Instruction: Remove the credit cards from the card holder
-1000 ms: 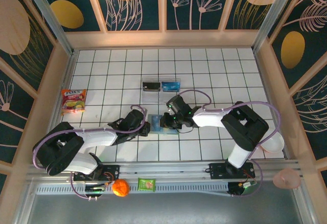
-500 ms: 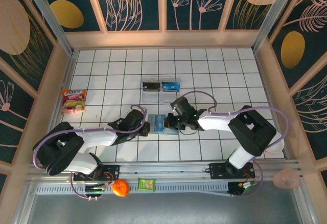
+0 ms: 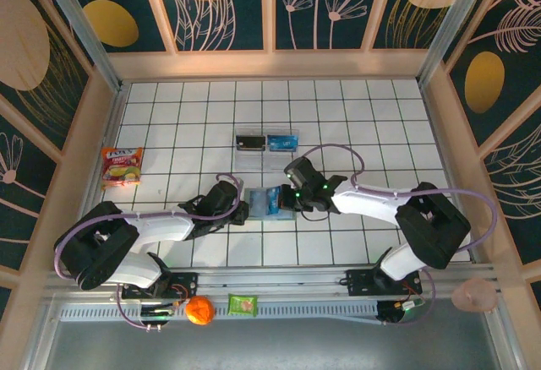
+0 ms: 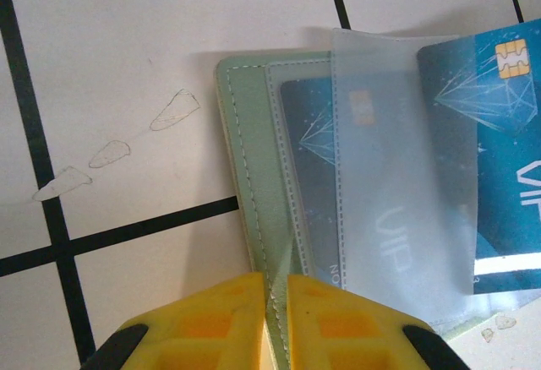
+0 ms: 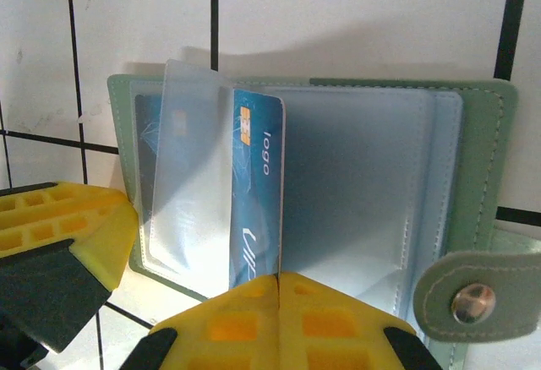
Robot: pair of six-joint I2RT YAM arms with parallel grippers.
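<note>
Over at the far left of the white tiled table (image 3: 169,116), about nine o'clock from the middle, lies a red and yellow snack packet (image 3: 122,166). Off the near edge at seven o'clock sit an orange ball (image 3: 199,310) and a small green packet (image 3: 243,304). None of these is in anyone's way. The left gripper (image 3: 241,211) reaches in from eight o'clock and is clamped on the near-left edge of the card holder (image 3: 264,201), which lies open at the table's middle. Straight past it at twelve o'clock is a clear plastic tray (image 3: 267,155) with a black card and a blue one inside, well apart from the holder. The right gripper (image 3: 283,201) comes in from three o'clock, its body covering the holder's right half from above. The left wrist camera gives what the top view cannot: yellow fingers (image 4: 321,319) pinching the grey-green cover, a frosted sleeve (image 4: 397,159) lifted over one pocketed card (image 4: 308,150), and a blue credit card (image 4: 507,159) partly drawn out. From the right wrist you see its own gripper (image 5: 278,281) closed tight on that blue card's edge, plus the snap tab (image 5: 473,302). A pink cup (image 3: 473,294) stands at four o'clock.
</note>
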